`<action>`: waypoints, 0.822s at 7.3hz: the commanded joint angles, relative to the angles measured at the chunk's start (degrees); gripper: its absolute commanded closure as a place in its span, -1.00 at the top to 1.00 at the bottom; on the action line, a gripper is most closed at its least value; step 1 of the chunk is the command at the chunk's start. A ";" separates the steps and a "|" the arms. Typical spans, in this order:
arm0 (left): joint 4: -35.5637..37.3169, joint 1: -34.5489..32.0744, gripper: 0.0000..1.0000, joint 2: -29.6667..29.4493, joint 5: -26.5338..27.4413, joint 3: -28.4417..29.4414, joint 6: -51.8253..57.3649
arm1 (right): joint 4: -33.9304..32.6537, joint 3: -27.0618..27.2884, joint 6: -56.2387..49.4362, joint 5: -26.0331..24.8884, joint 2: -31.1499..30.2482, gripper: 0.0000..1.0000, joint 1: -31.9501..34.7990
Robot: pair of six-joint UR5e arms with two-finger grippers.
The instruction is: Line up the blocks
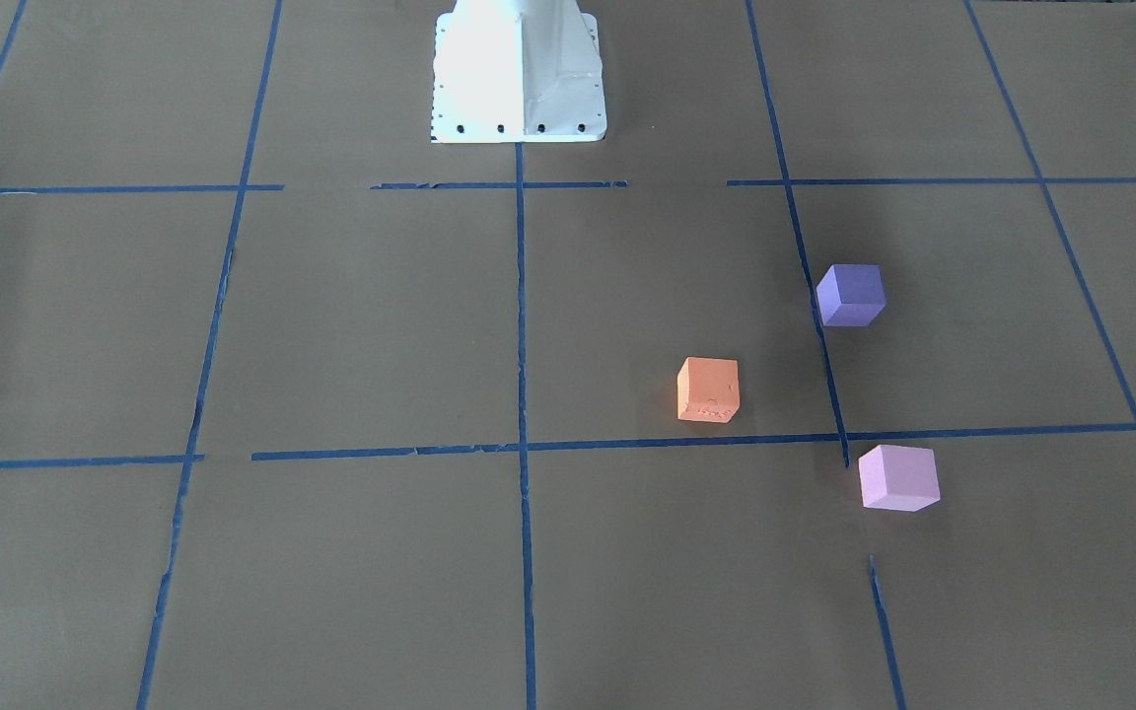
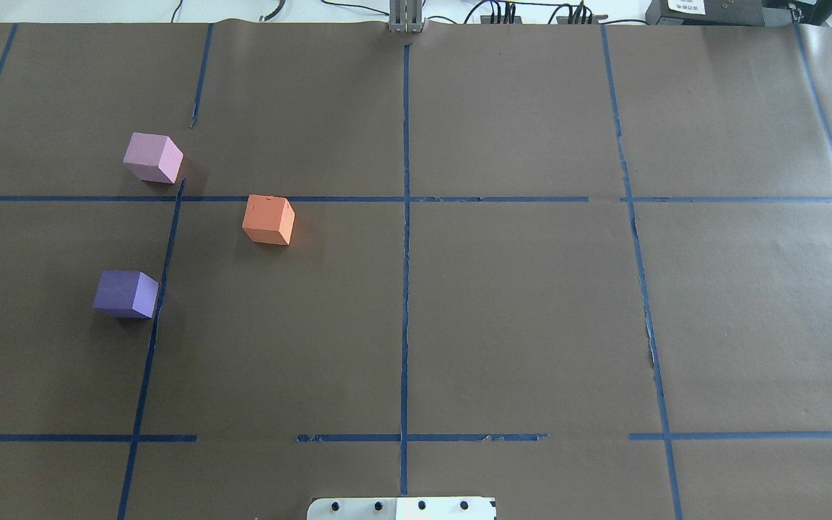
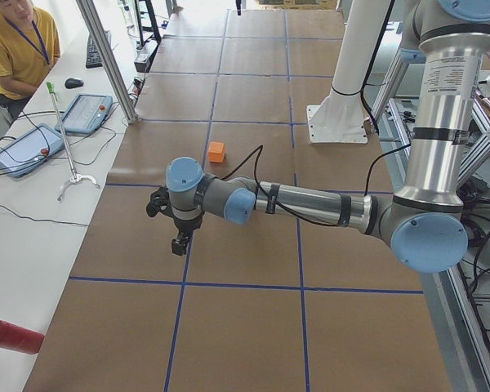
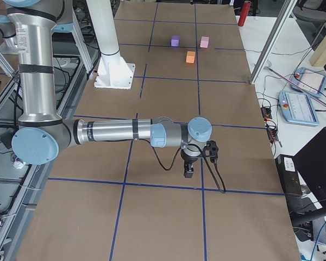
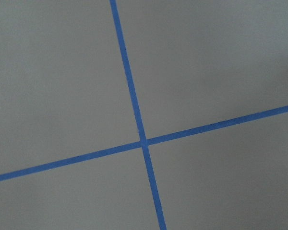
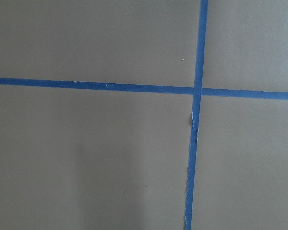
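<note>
Three blocks lie apart on the robot's left half of the brown table. The orange block [image 1: 708,390] [image 2: 268,220] is nearest the centre line. The violet-purple block [image 1: 851,294] [image 2: 126,294] lies closer to the robot. The pale pink block [image 1: 898,477] [image 2: 152,158] lies farther away. My left gripper [image 3: 180,243] hangs over bare paper short of the orange block [image 3: 216,152]. My right gripper [image 4: 188,171] is far from the blocks [image 4: 190,57]. Both show only in the side views, and they are open. The wrist views show only paper and tape.
The white robot base [image 1: 519,79] [image 2: 401,508] stands at mid-table. A person in yellow [image 3: 16,41] sits at the side bench with teach pendants [image 3: 24,149]. A red cylinder [image 3: 12,336] lies at the bench edge. Blue tape lines grid the paper.
</note>
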 commanded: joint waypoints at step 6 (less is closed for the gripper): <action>-0.36 33.72 0.98 -25.29 13.55 1.36 -49.81 | 0.00 0.04 0.00 0.00 0.00 1.00 0.00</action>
